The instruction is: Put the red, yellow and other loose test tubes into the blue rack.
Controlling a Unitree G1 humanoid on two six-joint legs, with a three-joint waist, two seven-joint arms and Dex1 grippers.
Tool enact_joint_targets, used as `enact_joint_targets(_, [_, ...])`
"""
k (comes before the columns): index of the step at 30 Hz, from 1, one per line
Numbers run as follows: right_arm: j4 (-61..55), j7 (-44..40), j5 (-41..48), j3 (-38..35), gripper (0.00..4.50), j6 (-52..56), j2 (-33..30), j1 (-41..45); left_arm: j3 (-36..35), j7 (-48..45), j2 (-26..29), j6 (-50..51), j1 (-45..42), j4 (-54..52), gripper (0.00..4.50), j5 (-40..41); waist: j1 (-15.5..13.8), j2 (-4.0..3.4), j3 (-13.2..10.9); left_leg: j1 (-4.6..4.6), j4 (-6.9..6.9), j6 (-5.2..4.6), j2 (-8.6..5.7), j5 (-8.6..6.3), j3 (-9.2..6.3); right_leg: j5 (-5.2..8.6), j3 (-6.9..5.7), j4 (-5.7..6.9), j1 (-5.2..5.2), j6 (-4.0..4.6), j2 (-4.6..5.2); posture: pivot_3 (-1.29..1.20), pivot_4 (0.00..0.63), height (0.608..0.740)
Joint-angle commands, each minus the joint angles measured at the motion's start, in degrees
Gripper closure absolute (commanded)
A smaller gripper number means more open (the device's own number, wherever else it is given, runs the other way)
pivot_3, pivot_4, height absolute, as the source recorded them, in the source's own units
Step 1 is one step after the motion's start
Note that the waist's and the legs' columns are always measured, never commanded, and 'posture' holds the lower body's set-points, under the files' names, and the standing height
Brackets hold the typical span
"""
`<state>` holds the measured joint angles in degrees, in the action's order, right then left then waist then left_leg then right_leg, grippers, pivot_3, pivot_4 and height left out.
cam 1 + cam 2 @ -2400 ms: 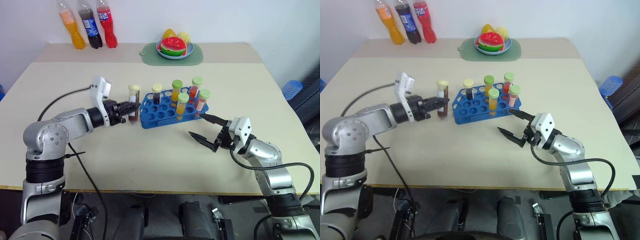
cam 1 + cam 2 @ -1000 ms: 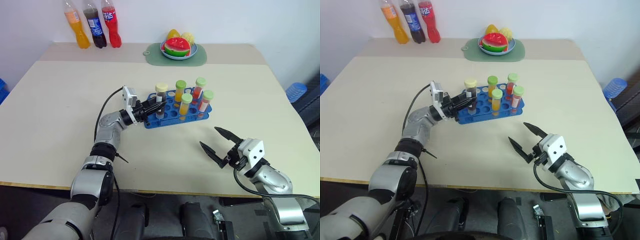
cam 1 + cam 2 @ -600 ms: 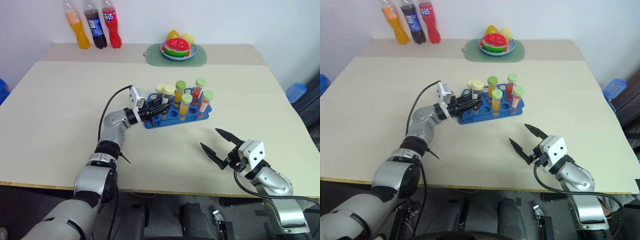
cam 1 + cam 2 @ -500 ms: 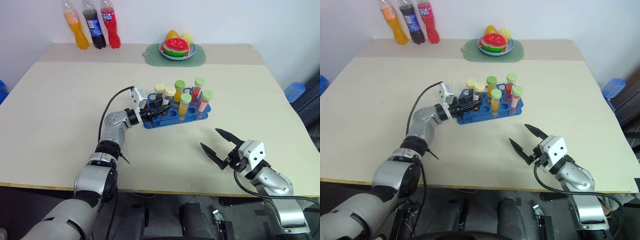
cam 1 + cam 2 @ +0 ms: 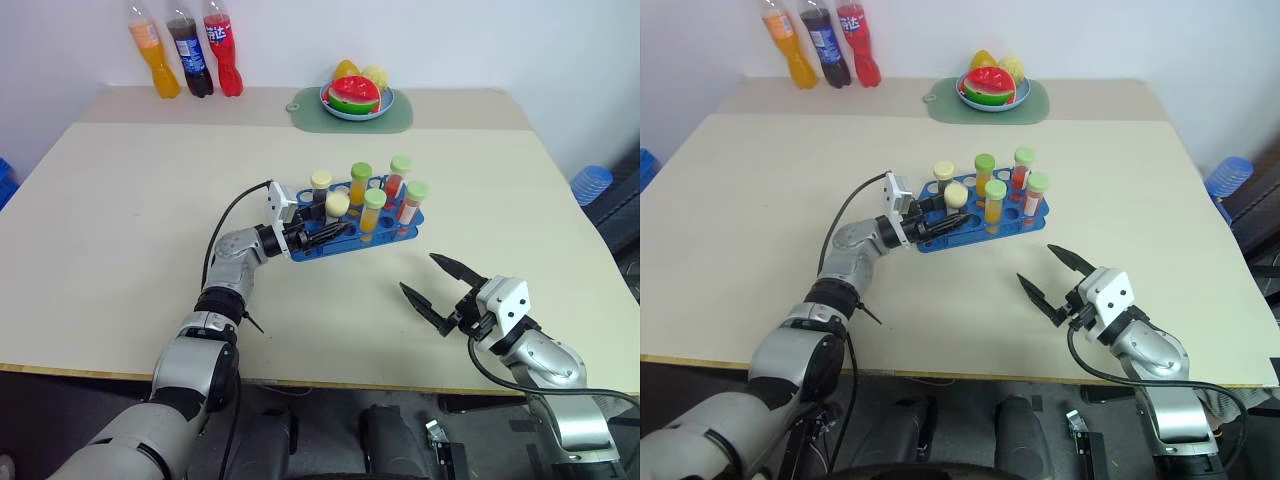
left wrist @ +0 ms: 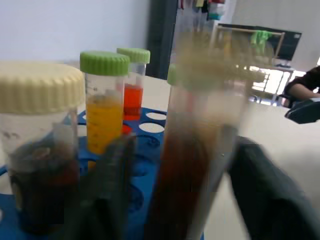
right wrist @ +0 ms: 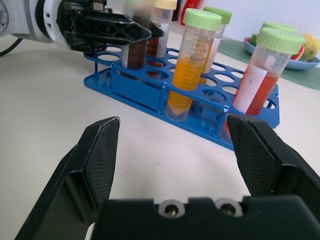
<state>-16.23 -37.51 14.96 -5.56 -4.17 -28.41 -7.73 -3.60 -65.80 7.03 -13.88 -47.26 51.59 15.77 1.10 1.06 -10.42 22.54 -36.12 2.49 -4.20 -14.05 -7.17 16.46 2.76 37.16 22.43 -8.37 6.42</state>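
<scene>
The left gripper (image 5: 322,231) sits at the blue rack (image 5: 390,226), jaws apart around the brown-liquid tube (image 6: 192,165) with pale-yellow cap — tilted in a rack hole, probably just let go. The right gripper (image 5: 435,285) waits gaping in front of the rack — empty.

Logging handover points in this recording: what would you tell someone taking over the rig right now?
Left gripper: open, a finger on either side of the dark brown tube, which leans in a hole at the blue rack's left end, not upright.
Right gripper: open, empty, above the table in front of the rack.
Done: the green-capped tubes, red and yellow, stand in the rack, as does another pale-capped tube.
Left: check the leaning tube is seated, then draw the left gripper back without knocking it.
</scene>
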Motion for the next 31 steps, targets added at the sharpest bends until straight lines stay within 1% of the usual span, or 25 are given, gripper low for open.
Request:
enact_joint_targets(1, [-0.7,-0.9,1.3,-1.8,0.75,-0.4,-1.0,0.7,-0.1,-1.7,0.7,3.0,2.9,-8.6,0.87,2.6,0.1,-0.01,0.0,0.00,0.00,0.00,0.01,0.00,0.00,0.00,0.00,0.01,0.00,0.00,0.00,0.00,0.150,0.740])
enact_joint_targets(6, [2.3,-2.5,2.2,-2.3,0.75,-0.3,-1.8,3.2,0.5,4.5,3.7,3.7,8.8,-19.4,0.87,-0.2,0.0,-0.01,0.0,-0.01,0.00,0.00,0.02,0.00,-0.15,0.00,0.03,0.02,0.00,0.01,0.00,0.00,0.150,0.740])
enact_joint_targets(8, [4.5,-3.1,2.8,-2.7,0.75,-0.3,-2.1,4.8,0.2,5.8,5.4,5.5,12.2,-24.8,0.87,0.4,-0.1,-0.02,0.0,-0.02,-0.01,0.00,0.03,0.00,-0.18,0.00,0.02,0.01,0.00,0.01,0.00,0.00,0.150,0.740])
enact_joint_targets(12, [8.7,-5.1,4.2,-3.0,0.75,0.2,-2.4,8.4,-1.8,9.8,9.6,6.6,20.2,-33.6,0.87,0.7,0.0,-0.05,0.0,-0.05,0.04,0.01,0.05,0.00,-0.18,-0.01,0.05,0.02,0.01,0.01,0.01,0.00,0.150,0.740])
enact_joint_targets(16, [10.5,-7.5,6.6,-4.0,0.75,1.8,-3.3,10.2,-4.4,12.4,12.9,8.9,28.0,-39.6,0.87,2.7,-0.2,-0.06,0.0,-0.04,0.03,0.00,0.05,0.00,-0.21,-0.01,0.04,0.00,0.00,0.02,0.02,0.00,0.150,0.740])
enact_joint_targets(18, [12.1,-8.4,7.1,-5.0,0.75,2.5,-4.4,11.1,-6.7,14.5,14.3,9.7,32.1,-42.5,0.87,3.8,-0.3,-0.06,0.0,-0.04,0.04,0.00,0.05,0.00,-0.21,-0.01,0.05,0.00,-0.01,0.02,0.05,0.00,0.150,0.740])
enact_joint_targets(22, [14.8,-9.8,8.2,-6.5,0.75,3.4,-5.9,12.7,-9.8,18.2,15.4,9.6,37.6,-47.4,0.87,4.8,-0.3,-0.06,0.0,-0.04,0.04,0.00,0.06,0.00,-0.21,0.00,0.04,-0.01,-0.01,0.02,0.06,0.00,0.150,0.740])
enact_joint_targets(25, [15.4,-10.8,8.5,-6.8,0.75,4.1,-6.7,13.4,-10.7,21.5,15.8,10.1,40.8,-50.6,0.87,4.1,-0.3,-0.07,0.0,-0.04,0.04,0.00,0.06,0.00,-0.20,0.00,0.04,-0.02,-0.02,0.02,0.07,0.00,0.150,0.740])
enact_joint_targets(28, [16.2,-11.7,8.6,-6.7,0.75,4.7,-7.2,14.4,-10.9,24.1,16.1,11.4,43.6,-54.7,0.87,4.3,-0.3,-0.07,0.0,-0.04,0.04,0.00,0.06,-0.01,-0.19,0.00,0.04,-0.04,-0.03,0.02,0.08,0.00,0.150,0.740])
enact_joint_targets(31, [16.6,-12.4,8.3,-6.2,0.75,5.2,-7.2,14.9,-10.7,24.5,17.2,14.1,46.0,-58.2,0.87,5.5,-0.2,-0.07,0.0,-0.05,0.07,0.00,0.07,-0.01,-0.18,-0.01,0.04,-0.02,-0.01,0.03,0.06,0.00,0.150,0.740])
